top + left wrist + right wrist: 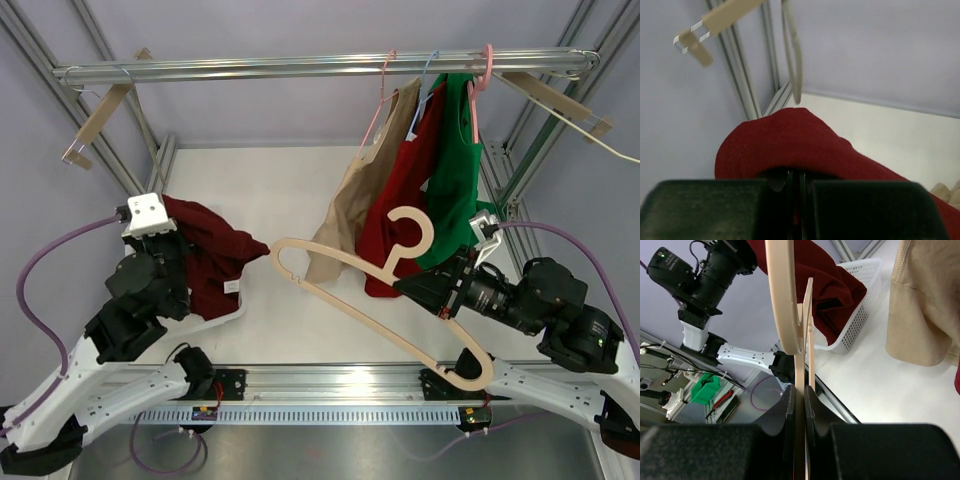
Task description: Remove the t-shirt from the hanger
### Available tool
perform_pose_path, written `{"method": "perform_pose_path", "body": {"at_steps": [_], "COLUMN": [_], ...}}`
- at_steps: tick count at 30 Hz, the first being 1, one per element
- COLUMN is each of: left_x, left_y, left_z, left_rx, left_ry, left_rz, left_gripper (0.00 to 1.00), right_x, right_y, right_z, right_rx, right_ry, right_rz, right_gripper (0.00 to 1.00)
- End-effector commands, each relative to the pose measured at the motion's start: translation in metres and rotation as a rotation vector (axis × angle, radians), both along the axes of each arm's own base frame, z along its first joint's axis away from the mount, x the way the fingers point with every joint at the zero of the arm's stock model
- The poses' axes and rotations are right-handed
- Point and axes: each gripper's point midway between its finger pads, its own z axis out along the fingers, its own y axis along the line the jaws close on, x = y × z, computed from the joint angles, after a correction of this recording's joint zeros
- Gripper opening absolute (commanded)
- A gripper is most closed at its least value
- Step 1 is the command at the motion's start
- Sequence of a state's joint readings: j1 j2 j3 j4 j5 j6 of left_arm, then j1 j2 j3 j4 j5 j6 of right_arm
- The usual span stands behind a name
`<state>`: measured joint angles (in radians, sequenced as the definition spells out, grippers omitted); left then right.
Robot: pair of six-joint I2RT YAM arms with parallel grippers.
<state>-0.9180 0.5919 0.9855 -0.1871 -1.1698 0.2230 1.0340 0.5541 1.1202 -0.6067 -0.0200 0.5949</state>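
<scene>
L claw (795,210) clenched on dark red cotton t-shirt (215,255), held over white perforated plastic basket (860,305) by left edge of table (280,190); R claw (800,405) clamped on bare beige curved hanger (782,290)

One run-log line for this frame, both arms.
stage: t-shirt off hanger | left gripper: shut on maroon t-shirt, over white basket | right gripper: shut on bare hanger, held above table

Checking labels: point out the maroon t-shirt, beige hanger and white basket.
maroon t-shirt (210,250), top view, middle of the cloth
beige hanger (780,290), right wrist view, curved arm
white basket (860,315), right wrist view, mesh wall
</scene>
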Motion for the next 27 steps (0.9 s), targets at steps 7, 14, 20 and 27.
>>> {"method": "perform_pose_path", "body": {"at_steps": [7,14,20,27], "left_x": [-0.026,-0.032,-0.029,-0.033], "left_y": [0.069,0.079,0.077,0.069], "left_z": [-0.073,-0.098,-0.106,-0.093], "left_rx": [-0.161,-0.086,-0.106,-0.231], "left_ry": [0.102,0.157,0.185,0.140], "left_rz": [0.369,0.433,0.418,0.296], "left_gripper": [0.00,0.12,0.64,0.99], "right_x": [0.007,0.027,0.070,0.119], "right_y": [0.009,0.042,0.055,0.085], "right_z": [0.036,0.043,0.041,0.047], "right_rx": [0.023,-0.010,-0.117,-0.230], "right_ry": [-0.088,-0.108,-0.108,-0.143], "right_rz": [0.003,0.009,-0.147,-0.326], "right_gripper": [0.00,0.00,0.00,0.00]}}
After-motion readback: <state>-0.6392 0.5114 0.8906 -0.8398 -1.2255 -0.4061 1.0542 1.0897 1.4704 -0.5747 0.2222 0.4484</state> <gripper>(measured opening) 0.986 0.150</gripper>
